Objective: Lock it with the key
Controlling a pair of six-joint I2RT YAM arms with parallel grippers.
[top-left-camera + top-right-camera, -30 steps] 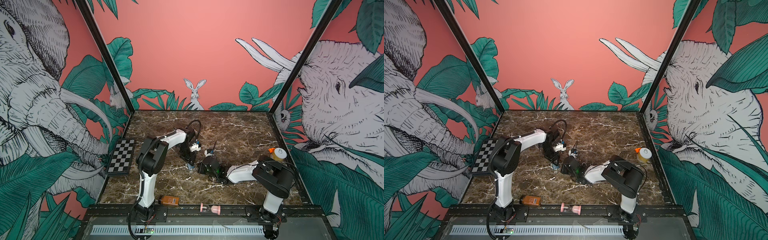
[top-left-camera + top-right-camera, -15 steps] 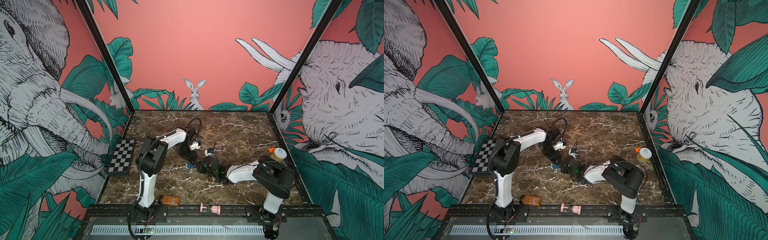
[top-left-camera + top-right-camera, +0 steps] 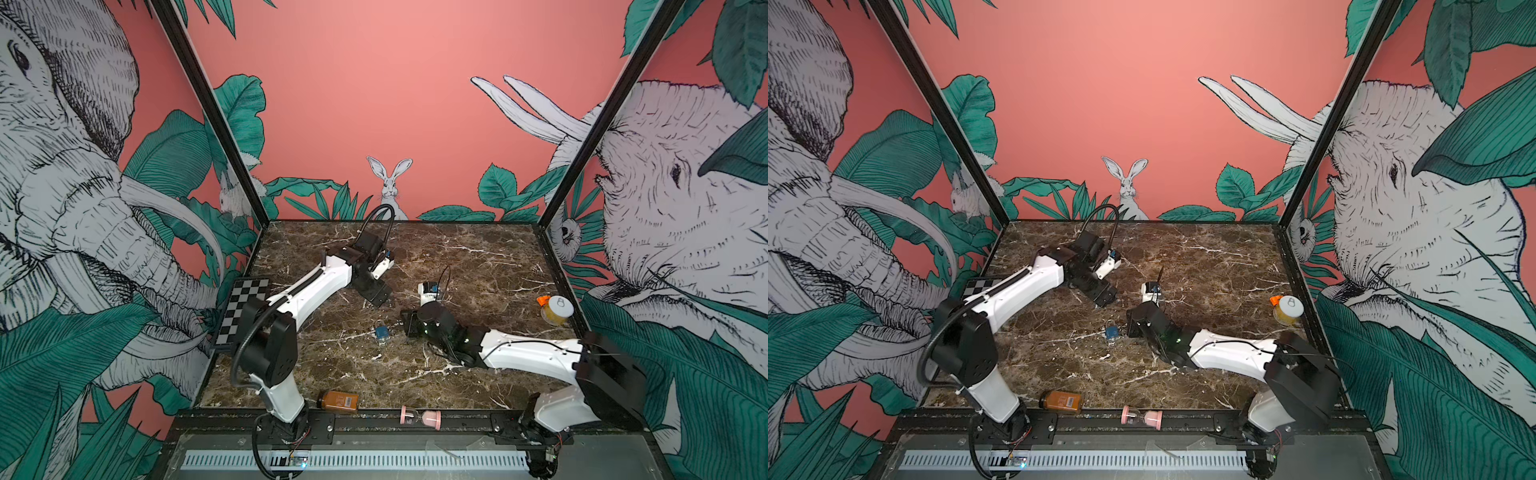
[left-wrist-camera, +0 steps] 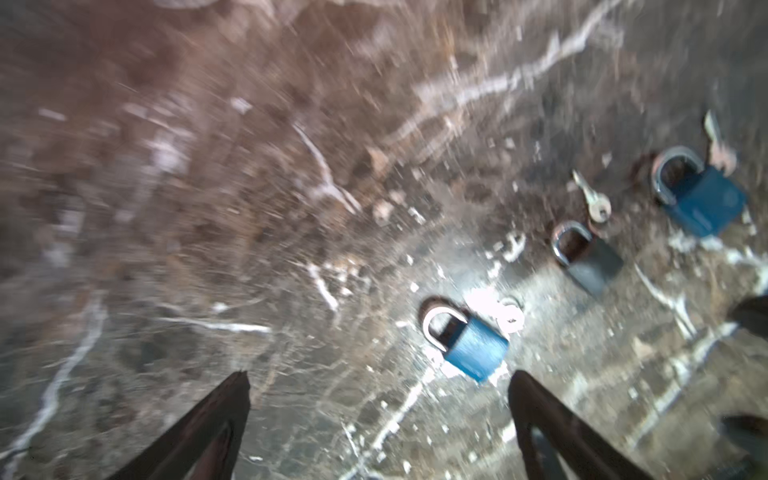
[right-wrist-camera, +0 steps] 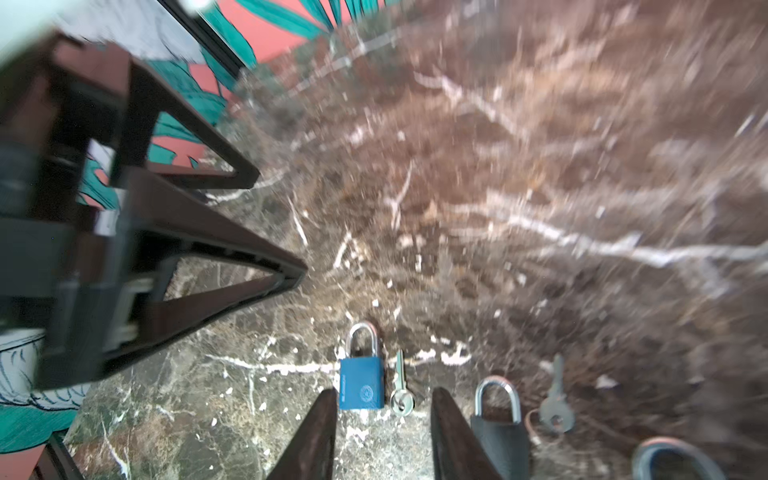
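Meanwhile, blue padlock point(image 5: 360, 388) and key point(image 5: 402, 390) lie side by side on desk point(image 5: 540, 208); left hand point(image 4: 379, 376), right hand point(image 5: 385, 392) both released, empty.

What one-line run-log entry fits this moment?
left gripper: open, empty | right gripper: open, empty | small blue metal padlock: lying flat | small silver key: beside it, not inserted

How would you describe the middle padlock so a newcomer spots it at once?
On the brown marble table, look by the right pincer, where three padlocks lie in a row, each with a key beside it. The middle padlock sits between a small blue padlock and a second blue padlock. It alone has a black body.
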